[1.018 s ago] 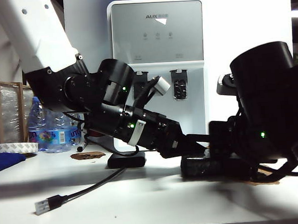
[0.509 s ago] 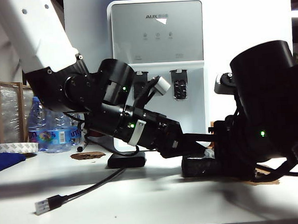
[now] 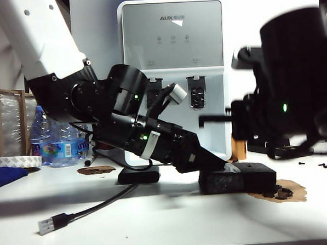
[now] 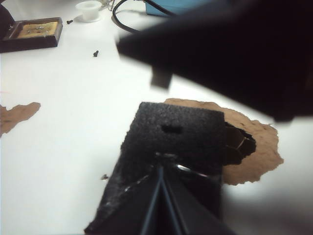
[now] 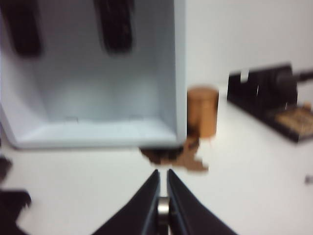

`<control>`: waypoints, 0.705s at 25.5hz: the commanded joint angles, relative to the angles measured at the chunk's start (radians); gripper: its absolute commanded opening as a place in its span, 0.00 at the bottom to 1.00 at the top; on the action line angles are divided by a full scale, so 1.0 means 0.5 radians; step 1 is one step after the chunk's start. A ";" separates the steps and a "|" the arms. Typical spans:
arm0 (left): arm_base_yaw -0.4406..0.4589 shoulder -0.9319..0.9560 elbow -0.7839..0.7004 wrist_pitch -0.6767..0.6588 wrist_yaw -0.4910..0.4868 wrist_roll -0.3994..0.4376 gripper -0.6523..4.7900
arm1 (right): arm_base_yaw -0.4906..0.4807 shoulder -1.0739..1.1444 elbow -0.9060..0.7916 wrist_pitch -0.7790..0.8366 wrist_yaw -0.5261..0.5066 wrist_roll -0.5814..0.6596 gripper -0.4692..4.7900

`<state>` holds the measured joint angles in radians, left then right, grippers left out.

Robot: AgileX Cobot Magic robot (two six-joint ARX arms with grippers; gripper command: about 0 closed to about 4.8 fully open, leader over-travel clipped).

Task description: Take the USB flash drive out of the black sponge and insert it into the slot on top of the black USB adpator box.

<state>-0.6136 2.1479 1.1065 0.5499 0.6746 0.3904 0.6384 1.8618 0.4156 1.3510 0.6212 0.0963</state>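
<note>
The black sponge [image 3: 248, 178] lies on the table right of centre; in the left wrist view the black sponge [image 4: 171, 132] shows an empty slot in its top. My left gripper [image 3: 223, 166] is shut, and its tips [image 4: 161, 169] press down on the sponge's near end. My right gripper [image 3: 202, 120] hangs level above the sponge. It [image 5: 163, 171] is shut on the USB flash drive [image 5: 163, 208], a small silvery piece between the fingers. The black USB adpator box [image 3: 139, 175] lies flat left of the sponge, its cable ending in a silver plug [image 3: 46, 225].
A water dispenser [image 3: 174, 56] stands behind the work area. A water bottle [image 3: 54, 139], a tape roll [image 3: 12, 161] and a blue cloth [image 3: 4, 176] sit at the left. A copper cylinder [image 5: 202, 111], a black tray [image 5: 279, 98] and loose screws [image 3: 319, 165] are at the right.
My right gripper closed at the sponge and then rose well above it, uncovering the sponge. The left arm has kept still on the sponge.
</note>
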 commanded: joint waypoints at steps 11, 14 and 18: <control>0.066 -0.193 -0.002 1.134 -0.058 -0.911 0.11 | -0.048 -0.584 0.000 0.005 -0.214 -0.307 0.09; 0.127 -0.361 -0.002 1.047 -0.072 -0.919 0.11 | -0.185 -0.715 0.001 -0.111 -0.723 -0.229 0.09; 0.351 -0.744 -0.002 0.537 0.079 -0.917 0.11 | -0.599 -0.877 0.037 -0.283 -1.865 0.262 0.09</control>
<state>-0.4648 1.8206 1.0996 0.9005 0.6716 -0.0643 0.3740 1.4311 0.4191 1.2137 -0.1188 0.1520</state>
